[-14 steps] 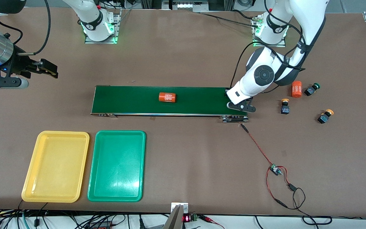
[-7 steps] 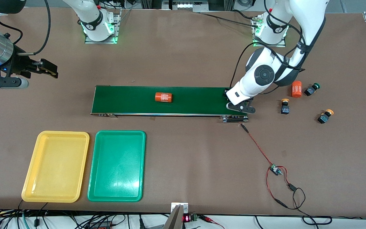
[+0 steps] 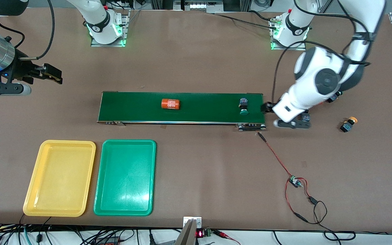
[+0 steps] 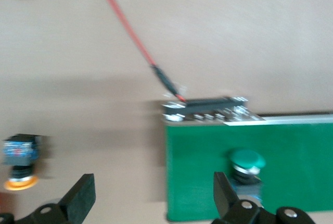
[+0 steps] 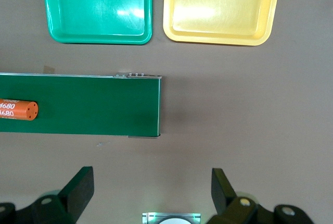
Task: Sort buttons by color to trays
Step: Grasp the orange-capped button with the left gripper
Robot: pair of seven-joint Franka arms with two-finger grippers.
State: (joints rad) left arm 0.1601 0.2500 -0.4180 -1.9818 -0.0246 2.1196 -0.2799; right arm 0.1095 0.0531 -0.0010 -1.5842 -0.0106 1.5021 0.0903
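Note:
A green button point(image 3: 243, 105) lies on the conveyor belt point(image 3: 209, 107) near the left arm's end; the left wrist view shows it too point(image 4: 245, 162). My left gripper point(image 3: 282, 117) is open and empty, over the table just off that belt end point(image 4: 152, 203). One yellow button point(image 3: 306, 117) is partly hidden beside it point(image 4: 21, 157). Another yellow button point(image 3: 348, 124) lies farther toward the left arm's end. A second green button point(image 3: 334, 97) peeks out from under the left arm. The yellow tray point(image 3: 67, 143) and green tray point(image 3: 129, 142) are empty. My right gripper point(image 3: 52, 74) waits open over the right arm's end of the table.
An orange cylinder point(image 3: 170, 103) lies on the belt, also in the right wrist view point(image 5: 15, 110). A red wire with a small board point(image 3: 294, 182) runs from the belt's end toward the front camera. The trays also show in the right wrist view: green point(image 5: 99, 39), yellow point(image 5: 216, 39).
My left gripper moved off the belt end toward the yellow button, and a green button now shows on the belt where it was. The orange cylinder drifted toward the right arm's end.

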